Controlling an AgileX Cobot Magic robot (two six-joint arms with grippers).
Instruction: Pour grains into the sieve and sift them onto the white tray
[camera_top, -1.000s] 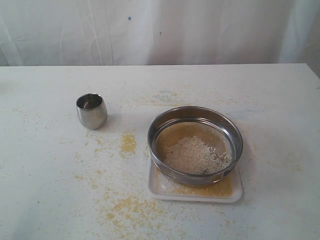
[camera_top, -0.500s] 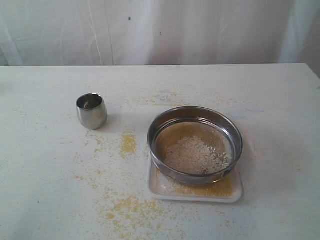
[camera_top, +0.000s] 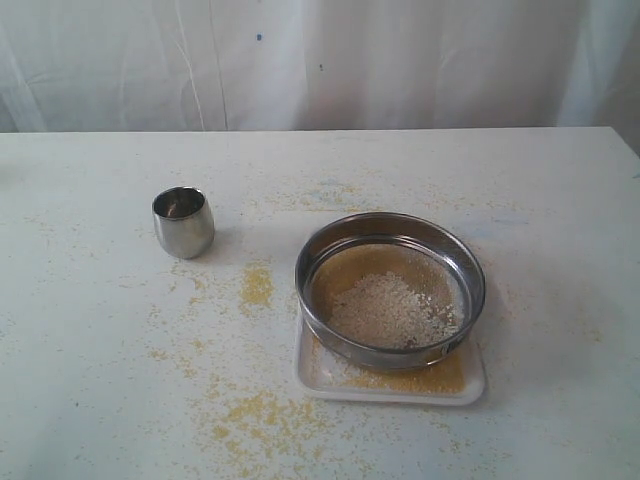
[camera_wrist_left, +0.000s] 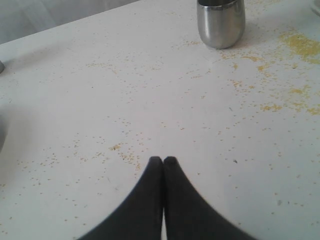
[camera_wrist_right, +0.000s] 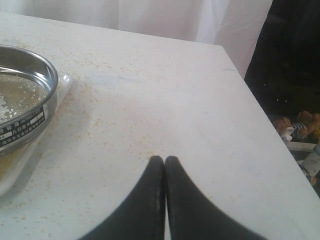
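Sieve (camera_top: 386, 354) sits on white tray (camera_top: 474, 384), right of table centre. Pale grains (camera_top: 390, 310) heaped on mesh, golden fines on tray beneath.

Sieve likely rigid, light, smooth steel, so slippery; best hold is pinch over upright rim wall. Grains loose, spill easily.

Left gripper (camera_wrist_left: 163, 160) and right gripper (camera_wrist_right: 164, 159): fingers pressed together, empty, neither touching sieve.

White table (camera_top: 90, 340) dusted with stray yellow grains. Steel cup (camera_top: 183, 222) upright at left. White curtain (camera_top: 400, 60) behind.

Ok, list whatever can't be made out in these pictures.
- Steel cup: its inside is too small and dark in the exterior view, and the left wrist view's edge cuts off its mouth.
- White tray: mostly hidden under the sieve in the exterior view.
- Label on the sieve: the print is too small in the right wrist view, and the edge cuts off most of the sieve.
- Left tool and right tool: neither shows in the exterior view.
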